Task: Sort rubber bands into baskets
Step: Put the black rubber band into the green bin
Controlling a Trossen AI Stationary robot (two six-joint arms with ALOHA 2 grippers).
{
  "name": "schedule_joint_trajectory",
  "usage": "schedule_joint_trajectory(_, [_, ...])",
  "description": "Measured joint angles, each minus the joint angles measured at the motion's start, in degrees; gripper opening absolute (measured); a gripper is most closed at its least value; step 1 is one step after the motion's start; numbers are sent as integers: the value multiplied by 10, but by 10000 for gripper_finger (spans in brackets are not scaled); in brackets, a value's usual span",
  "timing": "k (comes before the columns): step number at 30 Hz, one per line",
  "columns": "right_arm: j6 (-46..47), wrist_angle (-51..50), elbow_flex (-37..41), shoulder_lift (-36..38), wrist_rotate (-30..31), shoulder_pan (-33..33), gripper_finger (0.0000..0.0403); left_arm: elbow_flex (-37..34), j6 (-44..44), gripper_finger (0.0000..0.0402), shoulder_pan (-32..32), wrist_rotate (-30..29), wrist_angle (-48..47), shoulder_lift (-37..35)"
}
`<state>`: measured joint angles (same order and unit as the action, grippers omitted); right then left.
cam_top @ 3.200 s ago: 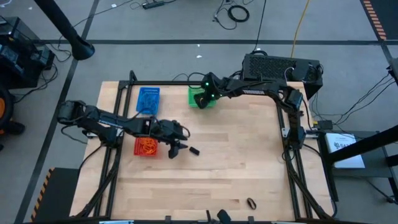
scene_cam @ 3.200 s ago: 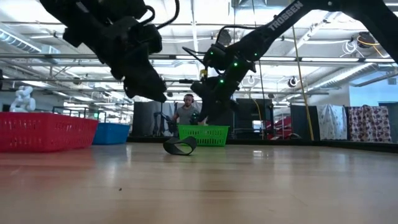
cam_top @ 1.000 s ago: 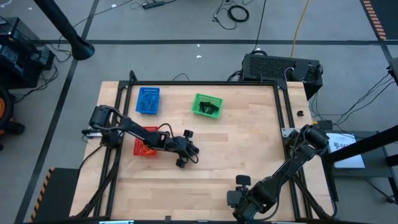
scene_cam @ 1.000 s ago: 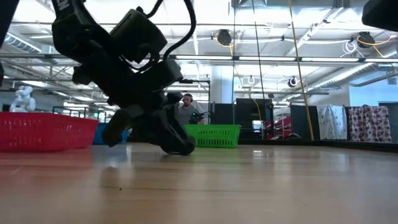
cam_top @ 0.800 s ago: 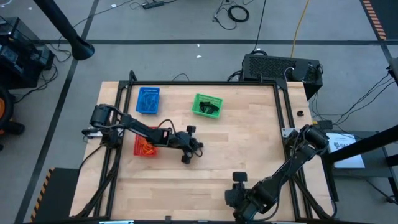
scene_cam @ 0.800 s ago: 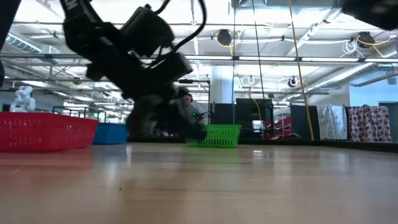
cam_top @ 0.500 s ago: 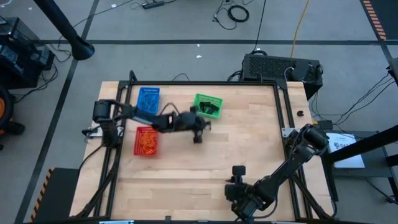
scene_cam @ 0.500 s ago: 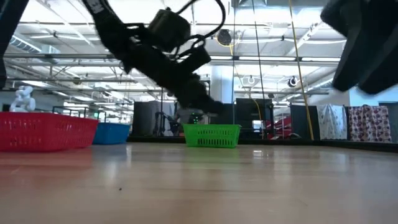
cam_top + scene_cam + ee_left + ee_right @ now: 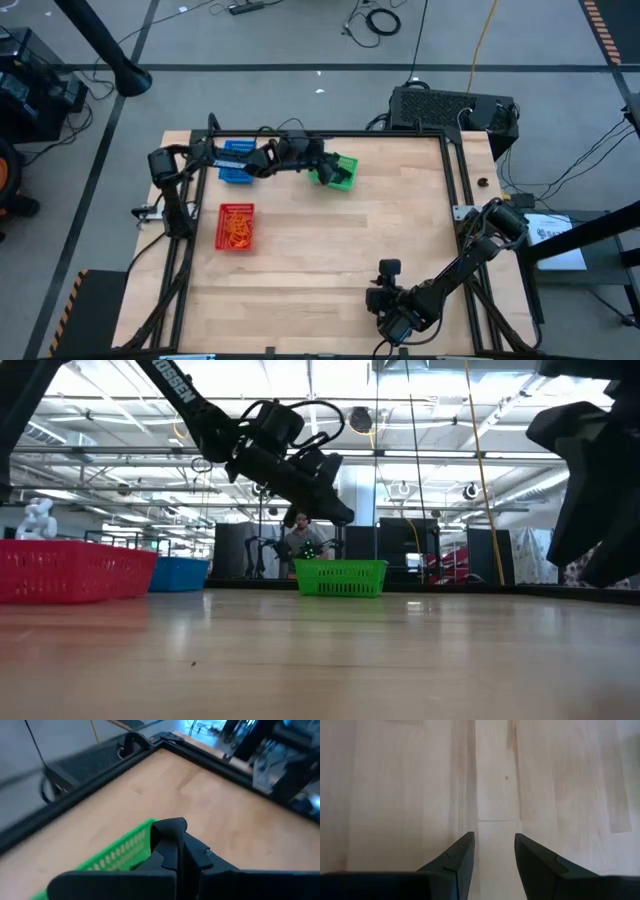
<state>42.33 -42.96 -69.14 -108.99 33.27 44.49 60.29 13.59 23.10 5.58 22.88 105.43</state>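
Left gripper point(image 9: 318, 165), jaws pressed together, whether gripping a band not discernible, had swung from mid-table to the small green plastic mesh basket point(image 9: 341, 174) at 12 o'clock, suggesting drop-off imminent; right gripper point(image 9: 492, 851) parted, empty, at 6 o'clock.

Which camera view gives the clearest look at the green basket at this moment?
The low view: the green basket stands unobstructed, side-on. In the high view the left gripper overlaps its edge. The left wrist view shows only a strip of rim; the right wrist view shows none.
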Motion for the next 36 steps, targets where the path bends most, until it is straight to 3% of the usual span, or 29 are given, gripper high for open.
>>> schedule_joint_trajectory(7, [-10, 1, 0, 0, -3, -6, 134, 0, 117, 1, 14, 28, -1, 16])
schedule_joint_trajectory(12, [-10, 5, 0, 0, -3, -6, 134, 0, 91, 8, 12, 45, -5, 21])
schedule_joint_trajectory(21, [-10, 16, 0, 0, -4, -6, 134, 0, 69, 61, 10, 2, -26, 21])
schedule_joint_trajectory(30, [-11, 17, 0, 0, -4, -6, 134, 0, 68, 147, 13, 2, -72, 21])
schedule_joint_trajectory(36, [-15, 20, 0, 0, -4, -6, 134, 0, 66, 170, 13, 1, -72, 21])
